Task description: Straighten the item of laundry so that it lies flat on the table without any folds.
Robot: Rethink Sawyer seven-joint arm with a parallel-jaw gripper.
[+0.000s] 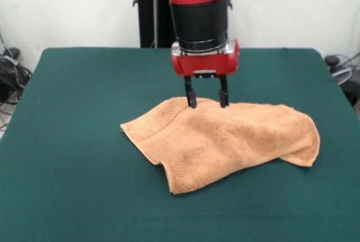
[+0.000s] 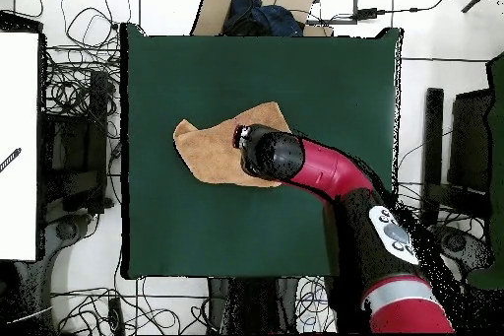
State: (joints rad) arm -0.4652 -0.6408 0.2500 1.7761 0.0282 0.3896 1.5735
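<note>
The item of laundry [image 1: 225,140] is a peach-orange terry towel lying rumpled and folded over itself in the middle of the green table [image 1: 73,112]. One flap is doubled under at the front and a thick fold runs along the right end. My gripper [image 1: 207,104] hangs straight down over the towel's far edge, its two black fingers [image 1: 190,97] open and their tips well above the cloth. From above, the towel [image 2: 212,150] shows left of the arm, and the wrist hides the gripper [image 2: 258,151] and part of the cloth.
The table's [image 2: 295,66] edges are far from the towel on all sides. Cables and boxes lie on the floor around it. The arm crosses the table's lower right part in the overhead view.
</note>
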